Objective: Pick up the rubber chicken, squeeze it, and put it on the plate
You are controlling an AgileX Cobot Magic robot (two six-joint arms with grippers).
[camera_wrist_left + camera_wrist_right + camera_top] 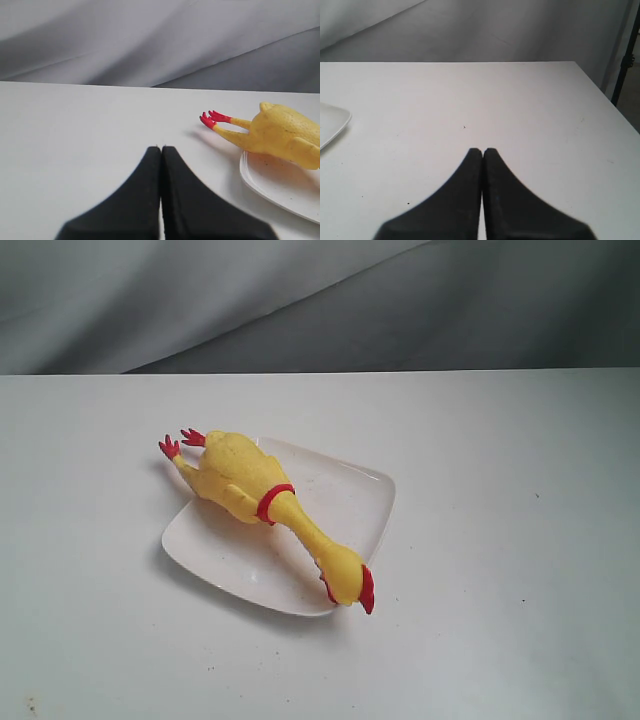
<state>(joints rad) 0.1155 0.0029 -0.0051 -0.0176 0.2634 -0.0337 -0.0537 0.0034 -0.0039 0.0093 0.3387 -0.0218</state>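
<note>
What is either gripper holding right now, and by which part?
Nothing. The left gripper and the right gripper are both shut and empty; the rubber chicken lies free across the plate.

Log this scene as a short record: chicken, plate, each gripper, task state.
chicken: lies diagonally across the plate, red feet sticking out past one rim, head at the opposite rim
plate: flat on the table, under the chicken
left gripper: shut, empty, over bare table, apart from the chicken
right gripper: shut, empty, over bare table, apart from the plate
task state: chicken on the plate, neither gripper holding it
</note>
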